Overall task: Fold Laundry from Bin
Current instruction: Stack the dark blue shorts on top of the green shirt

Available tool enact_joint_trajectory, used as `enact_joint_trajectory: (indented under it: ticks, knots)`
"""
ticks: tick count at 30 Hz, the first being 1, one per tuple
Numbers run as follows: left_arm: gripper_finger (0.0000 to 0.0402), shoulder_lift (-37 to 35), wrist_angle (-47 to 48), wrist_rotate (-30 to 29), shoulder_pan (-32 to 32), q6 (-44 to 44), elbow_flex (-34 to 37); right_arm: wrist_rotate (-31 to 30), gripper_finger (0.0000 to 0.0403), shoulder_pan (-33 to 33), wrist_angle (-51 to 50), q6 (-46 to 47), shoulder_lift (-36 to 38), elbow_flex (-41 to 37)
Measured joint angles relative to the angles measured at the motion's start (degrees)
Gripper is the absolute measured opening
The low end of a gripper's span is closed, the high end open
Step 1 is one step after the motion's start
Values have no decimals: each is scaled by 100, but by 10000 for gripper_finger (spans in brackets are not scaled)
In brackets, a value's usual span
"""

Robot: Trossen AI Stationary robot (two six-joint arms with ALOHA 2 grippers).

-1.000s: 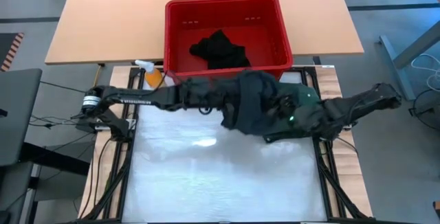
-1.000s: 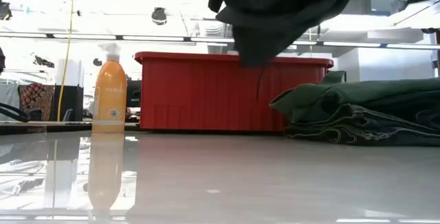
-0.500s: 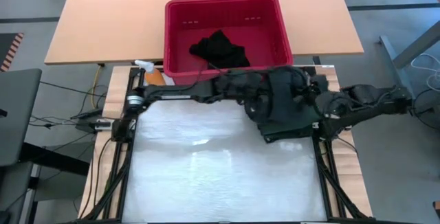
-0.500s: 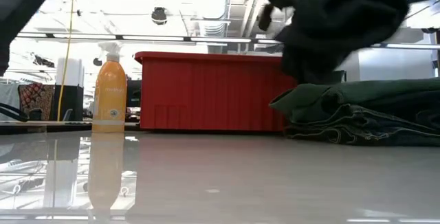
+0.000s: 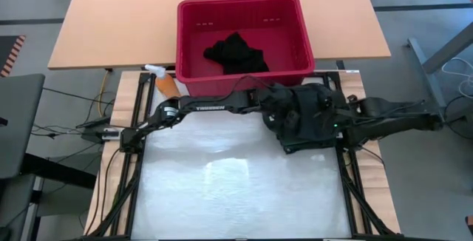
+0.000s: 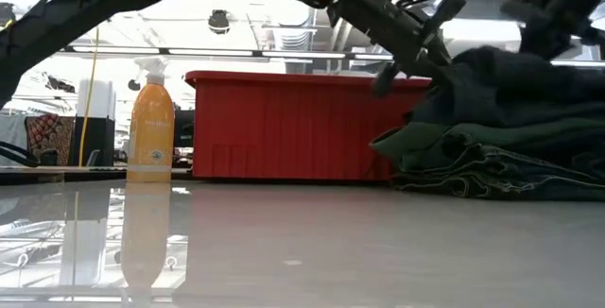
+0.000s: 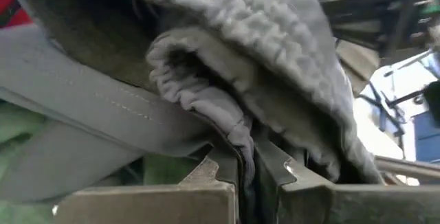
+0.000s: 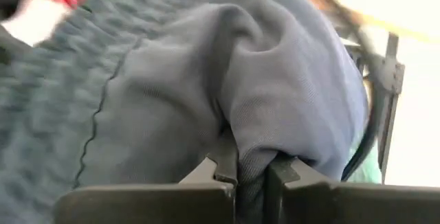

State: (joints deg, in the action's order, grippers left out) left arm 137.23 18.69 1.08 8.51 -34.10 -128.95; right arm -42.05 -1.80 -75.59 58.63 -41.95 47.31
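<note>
Glossy tabletop (image 6: 284, 251), soft crumpled charcoal laundry (image 5: 303, 115)

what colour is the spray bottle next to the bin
Orange, with a white trigger top; the spray bottle beside the red bin shows best in the low view.

bin (image 6: 293, 128): we see it red and ribbed, mid-frame, behind the glossy table (image 6: 302, 251).
bottle (image 6: 151, 128): orange, upright, at 9 o'clock of the bin.
laundry (image 6: 492, 147): a dark pile at 3 o'clock, charcoal piece on top of green ones.
arm (image 6: 378, 15): we see it reaching from 11 o'clock down to the pile's top.
</note>
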Motion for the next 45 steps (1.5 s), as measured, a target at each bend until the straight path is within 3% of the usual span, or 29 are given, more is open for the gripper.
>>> enact_joint_trajectory:
  ticks: [7, 16, 20, 24, 29, 33, 40, 45]
  knots:
    - [32, -7, 301, 316, 103, 62, 0, 295, 99, 444, -98, -558, -7, -6]
    - [100, -219, 883, 375, 493, 336, -3, 1351, 199, 1085, -451, -1488, -7, 1085]
    - [109, -279, 1273, 438, 668, 485, 0, 1552, 216, 1269, -580, -1675, -5, 1649]
    - [109, -385, 1509, 806, 836, 680, 4, 1552, 217, 1253, 285, -1978, 53, 1768]
    - [109, -653, 1548, 1042, 900, 1091, 4, 1326, 210, 1104, 1527, -2257, 50, 1053]
    - [109, -982, 1575, 1017, 896, 1378, 4, 1033, 203, 1094, 2458, -2118, 157, -19]
    - [110, -1333, 1797, 1055, 690, 1615, 4, 1030, 191, 1094, 4329, -1972, 118, -1759]
    - [110, -1764, 1949, 1050, 667, 1938, 4, 1316, 185, 1123, 4576, -1676, -37, -2123]
